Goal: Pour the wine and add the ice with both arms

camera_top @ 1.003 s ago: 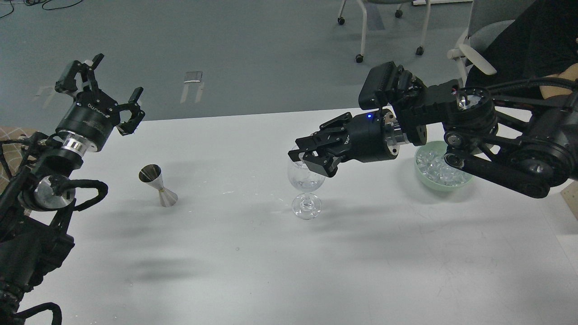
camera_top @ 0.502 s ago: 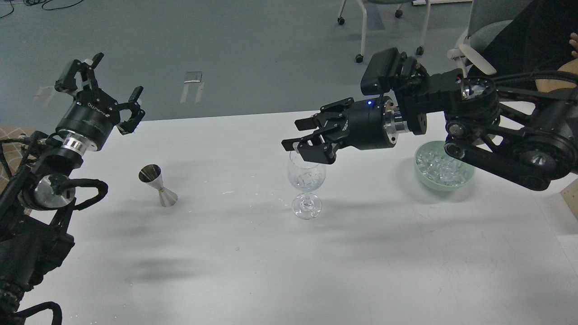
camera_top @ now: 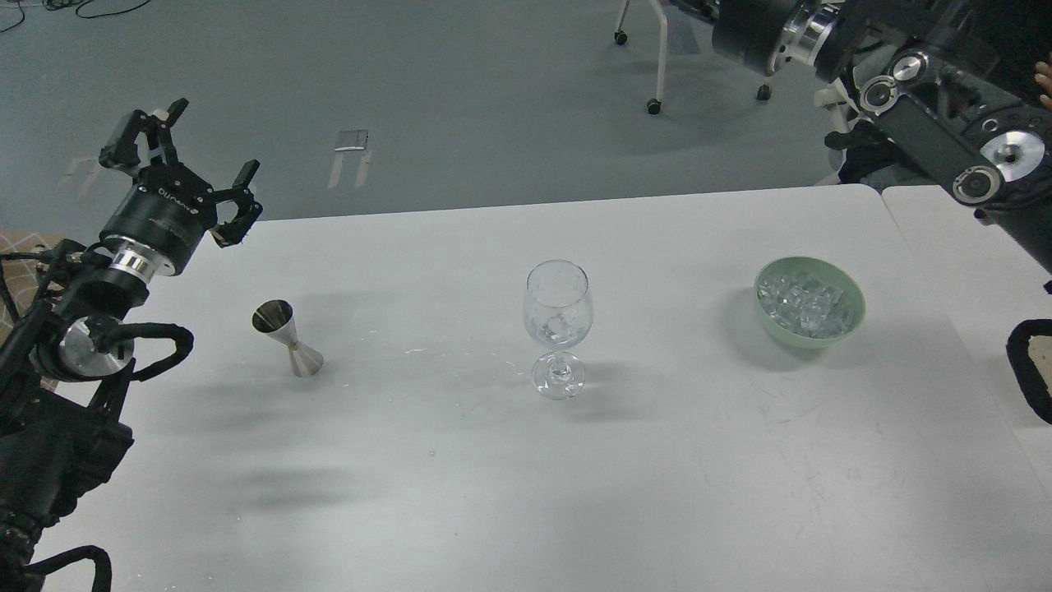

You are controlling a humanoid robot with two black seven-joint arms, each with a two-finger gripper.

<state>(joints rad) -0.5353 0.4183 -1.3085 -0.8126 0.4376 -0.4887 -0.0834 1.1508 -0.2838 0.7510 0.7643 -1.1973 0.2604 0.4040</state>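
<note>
A clear stemmed wine glass (camera_top: pixel 558 322) stands upright in the middle of the white table (camera_top: pixel 526 477). A glassy ice cube (camera_top: pixel 560 327) lies in its bowl; any clear liquid there is hardly visible. A pale green bowl (camera_top: pixel 851 308) at the right holds several ice cubes (camera_top: pixel 801 300). A steel jigger (camera_top: pixel 288 337) stands at the left. My left gripper (camera_top: pixel 185 156) is open and empty, raised above the table's far left edge. My right arm (camera_top: pixel 929 99) is raised at the top right; its gripper is out of view.
Office chairs on castors (camera_top: pixel 657 57) stand on the grey floor beyond the table. A second table (camera_top: pixel 962 247) adjoins at the right. A person's fingers (camera_top: pixel 1044 82) show at the right edge.
My right gripper opened above the wine glass, then the arm rose and pulled back to the top right, out of view. An ice cube now lies in the glass. The left arm has not moved.
</note>
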